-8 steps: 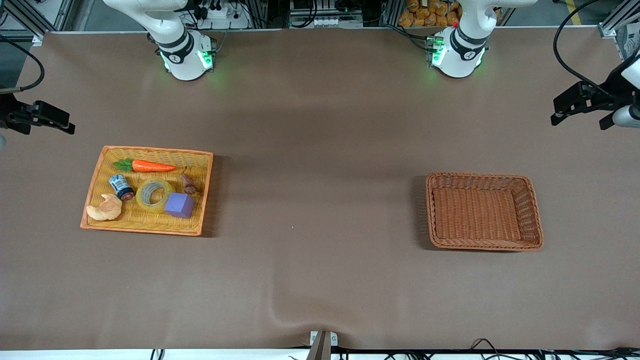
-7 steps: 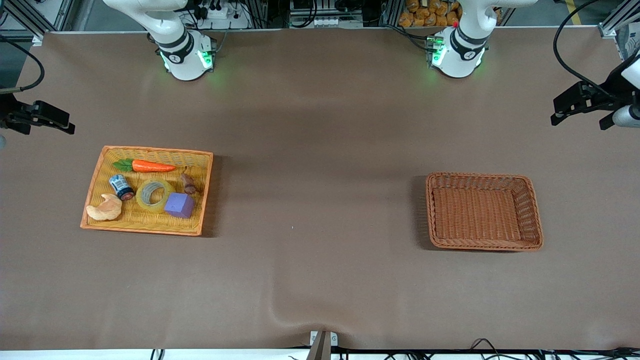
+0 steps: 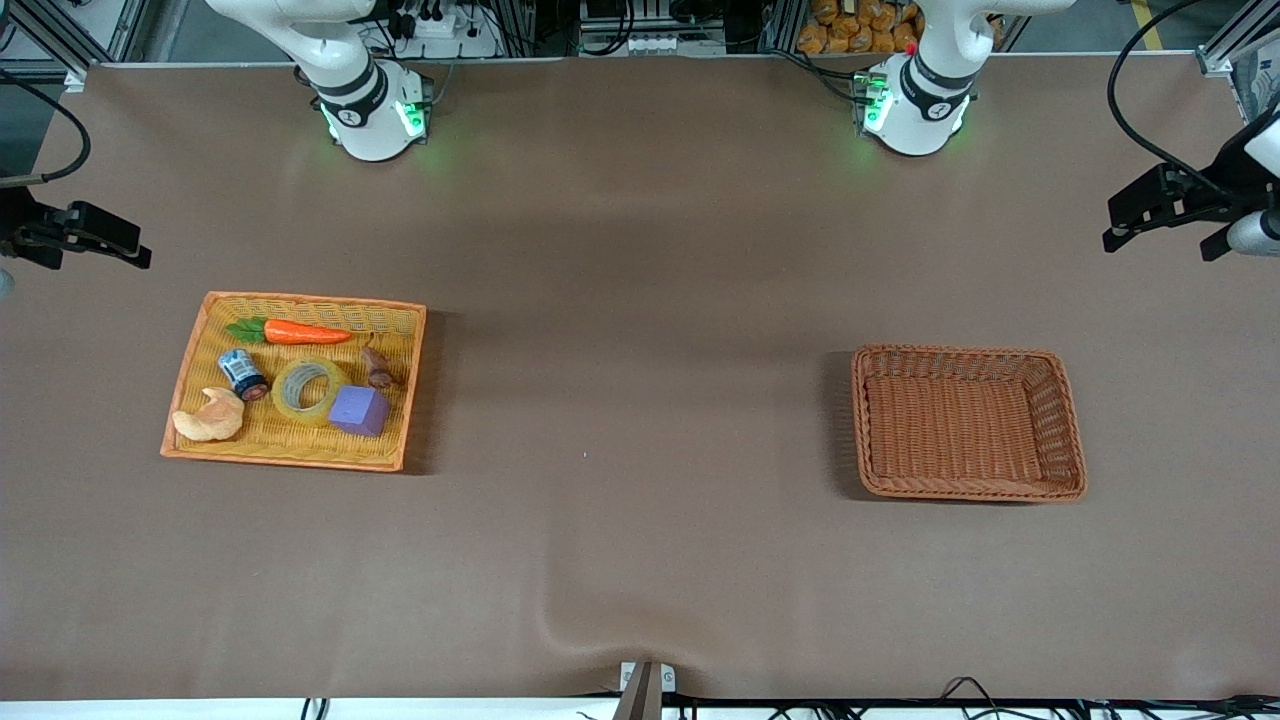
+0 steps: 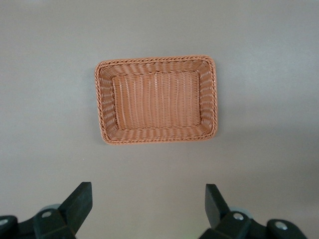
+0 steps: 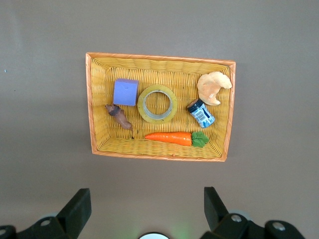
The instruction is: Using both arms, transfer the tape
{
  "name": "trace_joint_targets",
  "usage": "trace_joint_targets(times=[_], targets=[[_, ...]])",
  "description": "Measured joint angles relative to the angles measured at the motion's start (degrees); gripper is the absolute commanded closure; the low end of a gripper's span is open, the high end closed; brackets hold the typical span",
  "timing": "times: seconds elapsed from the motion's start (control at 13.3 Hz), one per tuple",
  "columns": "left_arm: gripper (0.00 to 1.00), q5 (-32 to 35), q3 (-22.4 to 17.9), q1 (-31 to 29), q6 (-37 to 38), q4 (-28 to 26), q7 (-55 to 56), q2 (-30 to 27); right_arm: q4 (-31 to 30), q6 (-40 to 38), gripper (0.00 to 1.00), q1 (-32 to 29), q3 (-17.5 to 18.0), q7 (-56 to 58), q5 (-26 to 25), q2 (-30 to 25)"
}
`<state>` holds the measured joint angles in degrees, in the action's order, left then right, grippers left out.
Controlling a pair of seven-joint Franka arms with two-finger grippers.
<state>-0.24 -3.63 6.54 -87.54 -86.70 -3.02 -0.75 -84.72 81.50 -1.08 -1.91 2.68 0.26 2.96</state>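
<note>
Tape [image 3: 307, 388] lies flat in yellow tray [image 3: 300, 304] between purple cube [image 3: 359, 409] and can [image 3: 241, 372]. I hold right gripper [image 5: 145, 209] high over table by the tray, fingers apart, ready to descend. Left gripper [image 4: 148, 209], also spread, waits by brown basket [image 3: 965, 358], likely the drop-off.

A brown surface [image 3: 640, 250] covers the counter, smooth and flat up to its near edge. Above the counter's top edge in the front view stand aluminium frame rails [image 3: 60, 35], cables [image 3: 430, 25] and orange packets [image 3: 850, 25].
</note>
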Motion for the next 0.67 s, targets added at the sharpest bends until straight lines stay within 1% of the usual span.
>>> trace_joint_targets(times=[0.22, 0.45, 0.53, 0.67], targets=[[0.00, 0.69, 0.02, 0.00, 0.00, 0.03, -0.02, 0.61, -0.25, 0.74, 0.00, 0.17, 0.14, 0.00, 0.00, 0.05], [0.00, 0.69, 0.08, 0.01, 0.00, 0.03, -0.03, 0.72, -2.32, 3.12, 0.00, 0.40, 0.26, 0.00, 0.02, 0.22], [0.00, 0.69, 0.08, 0.01, 0.00, 0.03, -0.03, 0.72, -3.90, 5.57, 0.00, 0.65, 0.29, 0.00, 0.06, 0.34], [0.00, 0.77, 0.05, -0.01, 0.02, 0.03, -0.03, 0.76, -10.19, 13.58, 0.00, 1.69, 0.49, 0.00, 0.10, 0.78]])
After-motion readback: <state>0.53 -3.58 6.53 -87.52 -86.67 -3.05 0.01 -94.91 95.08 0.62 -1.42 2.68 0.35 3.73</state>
